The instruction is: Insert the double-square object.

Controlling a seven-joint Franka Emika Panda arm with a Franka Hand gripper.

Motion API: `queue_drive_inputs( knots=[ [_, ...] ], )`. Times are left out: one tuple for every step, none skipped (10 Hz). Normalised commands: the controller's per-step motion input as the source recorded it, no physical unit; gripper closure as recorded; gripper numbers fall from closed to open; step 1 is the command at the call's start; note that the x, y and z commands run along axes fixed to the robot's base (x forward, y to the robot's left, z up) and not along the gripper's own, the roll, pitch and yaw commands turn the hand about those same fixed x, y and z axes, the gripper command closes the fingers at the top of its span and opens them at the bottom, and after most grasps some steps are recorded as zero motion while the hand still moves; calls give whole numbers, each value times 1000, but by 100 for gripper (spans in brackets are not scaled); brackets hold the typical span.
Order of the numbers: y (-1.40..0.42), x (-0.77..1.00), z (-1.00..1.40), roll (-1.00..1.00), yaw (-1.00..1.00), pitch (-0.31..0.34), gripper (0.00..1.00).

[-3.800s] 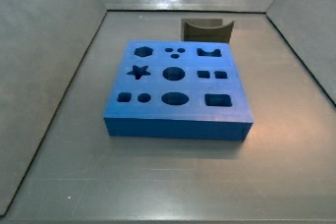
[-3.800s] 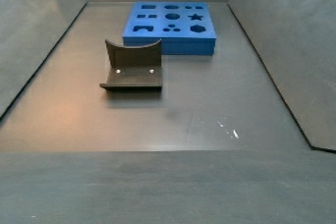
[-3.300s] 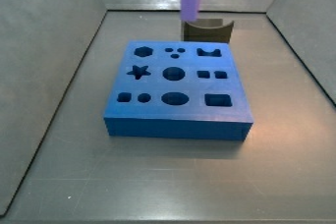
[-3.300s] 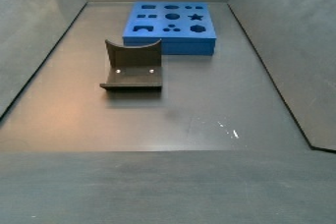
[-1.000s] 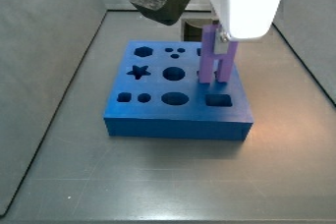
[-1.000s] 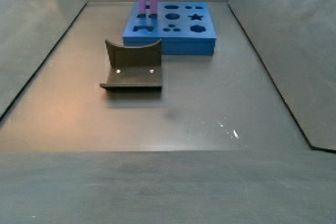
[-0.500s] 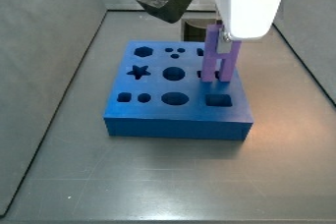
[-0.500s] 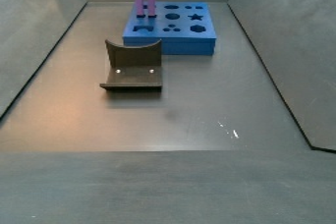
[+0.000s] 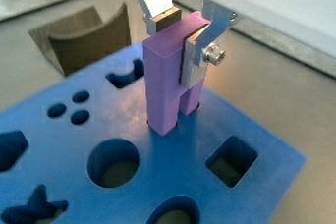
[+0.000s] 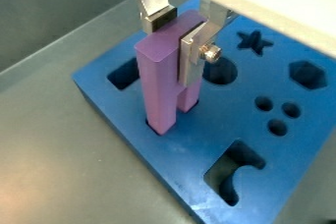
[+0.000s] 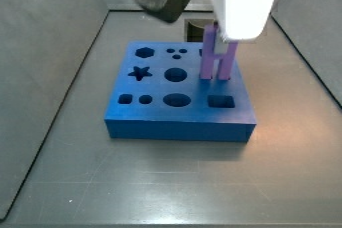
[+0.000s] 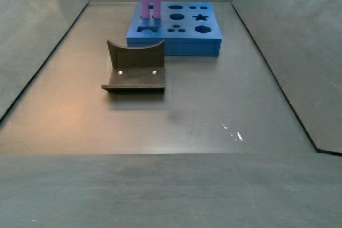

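Observation:
The double-square object (image 9: 168, 76) is a purple peg held upright in my gripper (image 9: 180, 33). The silver fingers (image 10: 192, 43) are shut on its upper end, also seen in the wrist view (image 10: 160, 71). Its lower end meets the top face of the blue block (image 9: 79, 140), which has shaped holes, next to a round hole and a square hole. I cannot tell how deep it sits. In both side views the peg (image 11: 215, 54) (image 12: 150, 2) stands on the block (image 11: 160, 100) (image 12: 190, 38), under the white gripper body (image 11: 242, 2).
The dark fixture (image 12: 134, 67) stands on the grey floor in front of the block in a side view, and shows beyond the block in a wrist view (image 9: 73, 36). Grey walls (image 12: 40, 52) slope up round the floor.
The gripper has moved the peg down a little onto the block over the last second. Some seconds ago the peg hung high above the fixture.

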Motion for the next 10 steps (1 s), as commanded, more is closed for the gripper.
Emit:
queue_drive_inputs(
  knots=[
    [-66, 0, -277, -249, 0, 0, 100],
    [0, 186, -523, -116, -60, 40, 100],
    [0, 106, -557, 0, 0, 67, 100],
    [-109, 0, -446, 110, 260, 23, 100],
    [-117, -80, -369, 116, 426, 0, 100],
    [-83, -51, -294, 30, 463, -19, 100],
    [-191, -86, -249, 89, 371, -10, 100],
    [-217, -466, -34, 0, 0, -129, 100],
    [-49, -174, -37, 0, 149, -91, 100],
    [0, 0, 0, 0, 0, 0, 100]
  ],
)
